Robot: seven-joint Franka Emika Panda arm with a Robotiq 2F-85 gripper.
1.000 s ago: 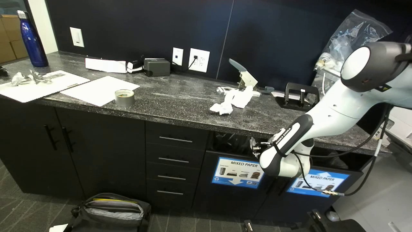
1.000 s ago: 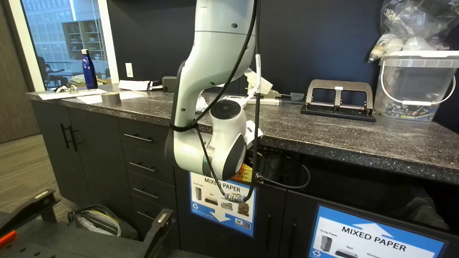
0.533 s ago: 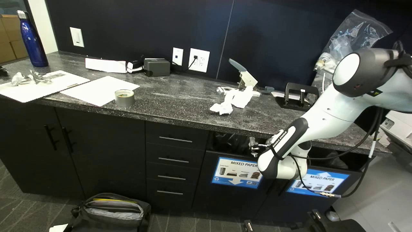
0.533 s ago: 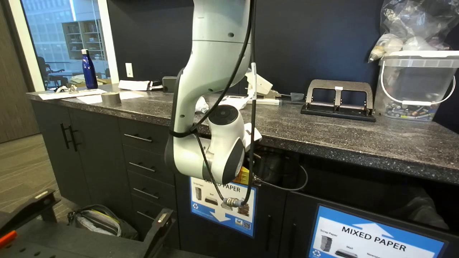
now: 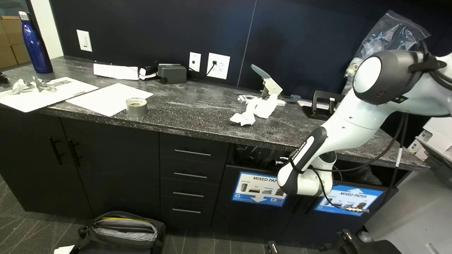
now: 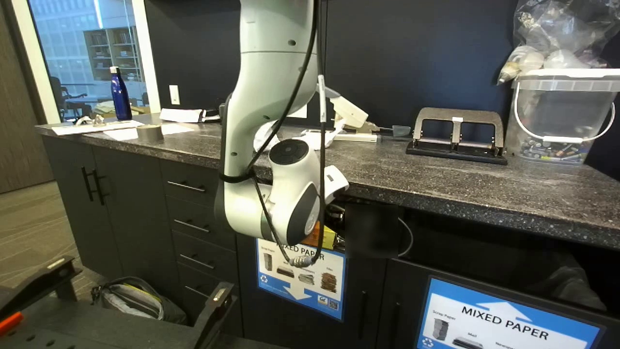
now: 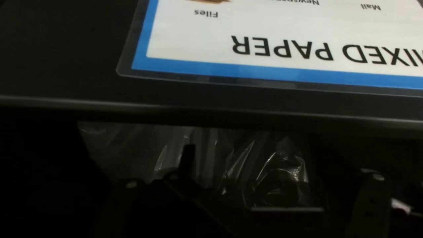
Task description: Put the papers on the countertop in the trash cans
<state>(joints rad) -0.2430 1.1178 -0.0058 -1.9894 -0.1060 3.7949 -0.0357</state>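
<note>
In an exterior view, two crumpled white papers (image 5: 243, 118) (image 5: 265, 107) lie on the dark speckled countertop (image 5: 197, 118). At its far left, crumpled papers (image 5: 22, 86) rest on a flat white sheet. Below the slab stand two black trash cans (image 5: 247, 215) (image 5: 353, 225) with blue-and-white labels. My gripper (image 5: 280, 161) reaches into the slot above the nearer label. In the dim wrist view, the front edge (image 7: 99, 105) of that can crosses the middle. Beyond it, dark fingers (image 7: 187, 158) stand wide apart, with no paper visible between them. Shiny plastic liner (image 7: 205, 155) hangs there.
The counter edge runs just above my wrist. A stapler (image 5: 270, 86), a hole punch (image 6: 455, 135) and a clear bucket (image 6: 557, 116) stand along the back. A tape roll (image 5: 136, 107) and a blue bottle (image 5: 37, 46) sit left. A bag (image 5: 122, 233) lies on the floor.
The arm and wrist have shifted a little to the left in both exterior views. A greyish crumpled piece at the gripper's tips earlier no longer shows there. Papers on the counter have not moved.
</note>
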